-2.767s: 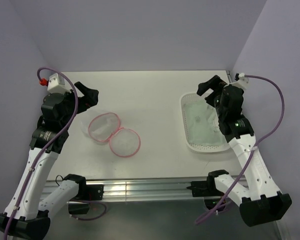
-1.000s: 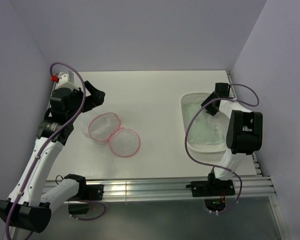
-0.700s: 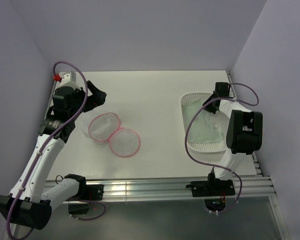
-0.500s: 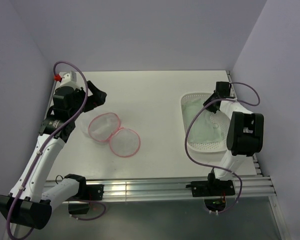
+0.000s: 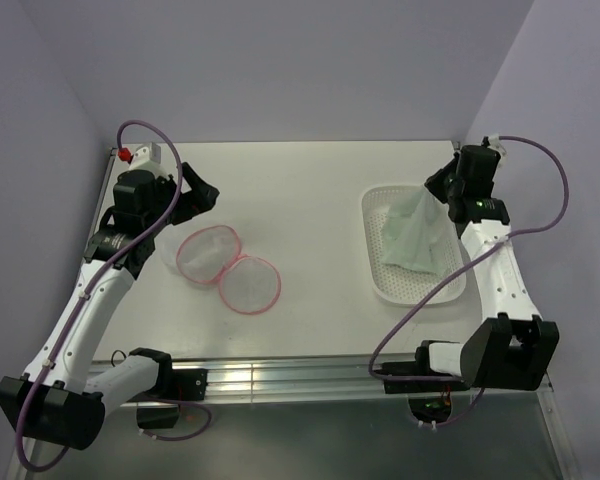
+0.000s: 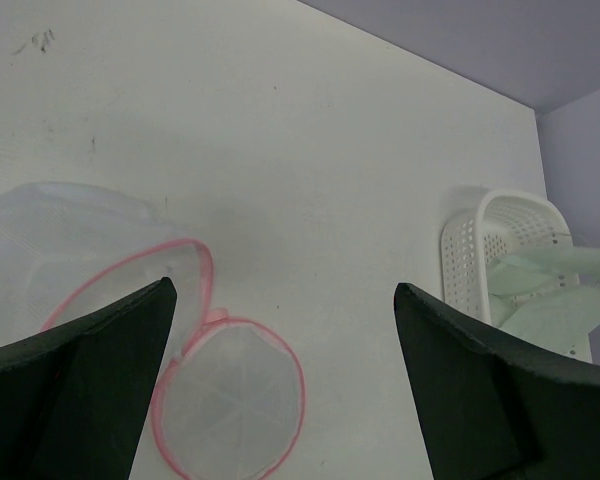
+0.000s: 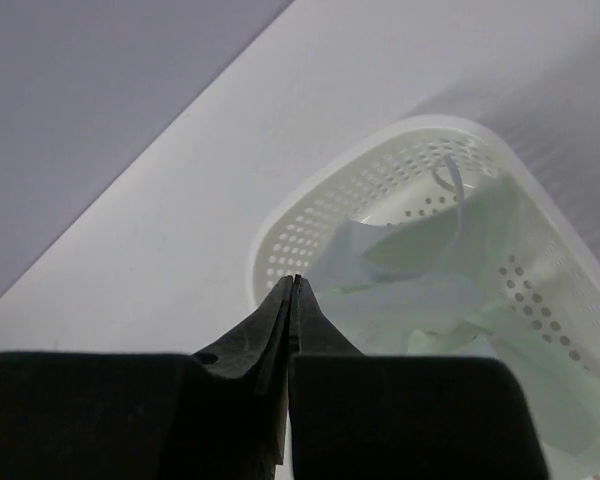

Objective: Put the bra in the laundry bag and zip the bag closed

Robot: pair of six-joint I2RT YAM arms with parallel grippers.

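Note:
The laundry bag (image 5: 230, 270) lies open on the table's left half as two pink-rimmed mesh discs; the left wrist view also shows the laundry bag (image 6: 230, 400). My left gripper (image 5: 195, 193) hovers open above and behind it, empty; in its own view the left gripper (image 6: 282, 288) frames the bag. The pale mint bra (image 5: 415, 232) is drawn up into a tent out of the white basket (image 5: 375, 285). My right gripper (image 5: 441, 190) is shut on its top. In the right wrist view the bra (image 7: 430, 290) trails from the closed right gripper (image 7: 295, 281).
The perforated basket (image 7: 280, 240) stands near the table's right edge, close to the right wall; it also shows as the basket (image 6: 470, 250). A translucent pale sheet (image 6: 60, 220) lies against the bag's left disc. Purple walls close in the back and both sides.
The right gripper closed on the bra in the basket and rose, pulling the fabric up; the right arm has unfolded. The left arm edged slightly forward and stays open.

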